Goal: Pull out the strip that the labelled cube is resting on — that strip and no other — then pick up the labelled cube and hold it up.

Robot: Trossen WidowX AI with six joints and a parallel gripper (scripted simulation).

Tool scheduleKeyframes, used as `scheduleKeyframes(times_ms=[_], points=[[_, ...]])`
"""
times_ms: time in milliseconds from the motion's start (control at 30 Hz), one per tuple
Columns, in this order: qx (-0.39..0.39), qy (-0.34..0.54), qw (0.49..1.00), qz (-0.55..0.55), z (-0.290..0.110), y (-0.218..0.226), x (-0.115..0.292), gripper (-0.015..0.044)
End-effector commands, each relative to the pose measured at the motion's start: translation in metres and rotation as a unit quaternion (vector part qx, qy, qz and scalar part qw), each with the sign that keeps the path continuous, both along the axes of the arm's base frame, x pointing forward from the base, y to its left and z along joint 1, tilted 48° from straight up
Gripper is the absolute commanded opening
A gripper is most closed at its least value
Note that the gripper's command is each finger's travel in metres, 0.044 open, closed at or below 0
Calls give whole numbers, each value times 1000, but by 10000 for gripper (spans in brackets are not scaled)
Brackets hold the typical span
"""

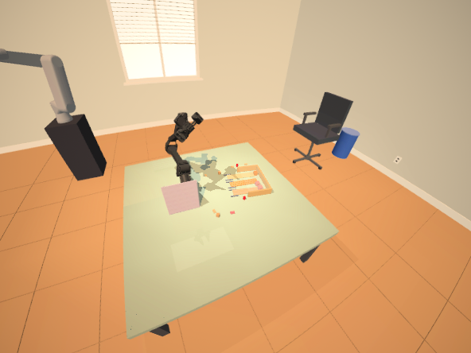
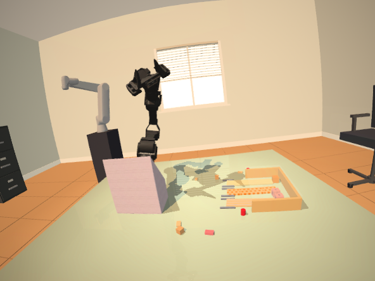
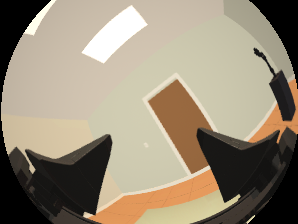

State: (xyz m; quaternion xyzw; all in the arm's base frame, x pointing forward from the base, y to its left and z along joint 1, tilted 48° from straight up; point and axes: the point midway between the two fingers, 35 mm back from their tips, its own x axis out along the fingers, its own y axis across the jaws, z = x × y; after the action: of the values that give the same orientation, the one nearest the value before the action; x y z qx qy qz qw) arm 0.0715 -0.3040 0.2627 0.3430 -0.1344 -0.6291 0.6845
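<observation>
An orange three-walled tray [image 1: 260, 193] [image 2: 275, 206] lies on the table right of the arm. In it lie three strips with grey handles toward the arm: a pale one [image 1: 246, 174] [image 2: 253, 181], an orange dotted one [image 1: 243, 183] [image 2: 250, 190] and another pale one [image 1: 239, 192] [image 2: 239, 202]. A pink cube [image 1: 258, 185] [image 2: 277, 193] rests on the far end of the dotted strip. An orange cube [image 1: 254, 173] [image 2: 275, 178] rests on the first pale strip. I cannot read any label. My gripper [image 1: 196, 117] [image 2: 161, 70] [image 3: 154, 136] is open and empty, raised high and far from the tray, pointing at the room's wall.
A big pink box [image 1: 181, 196] [image 2: 134, 187] stands near the arm's base. Small loose pieces lie on the table: a red cylinder [image 2: 242, 211], an orange block [image 2: 180, 229], a pink block [image 2: 209, 232]. A grey arm on a black pedestal [image 1: 75, 147] stands off the table.
</observation>
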Motion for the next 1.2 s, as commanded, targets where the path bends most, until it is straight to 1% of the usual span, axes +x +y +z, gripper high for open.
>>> scheduleKeyframes(times_ms=[0, 167, 267, 433, 567, 733, 833, 900, 1167], points=[[36, 4, 994, 106, -35, 3, 52, 400], [56, 6, 971, 233, -68, 19, 112, 400], [61, 8, 943, 328, -90, 42, 152, 400], [67, 9, 875, 479, -126, 97, 206, 400], [71, 7, 804, 591, -152, 152, 233, 400], [73, 0, 696, 714, -181, 229, 245, 400], [75, -7, 622, 779, -195, 276, 239, 400], [76, -11, 590, 804, -200, 295, 234, 400], [76, -11, 586, 807, -200, 297, 234, 400]])
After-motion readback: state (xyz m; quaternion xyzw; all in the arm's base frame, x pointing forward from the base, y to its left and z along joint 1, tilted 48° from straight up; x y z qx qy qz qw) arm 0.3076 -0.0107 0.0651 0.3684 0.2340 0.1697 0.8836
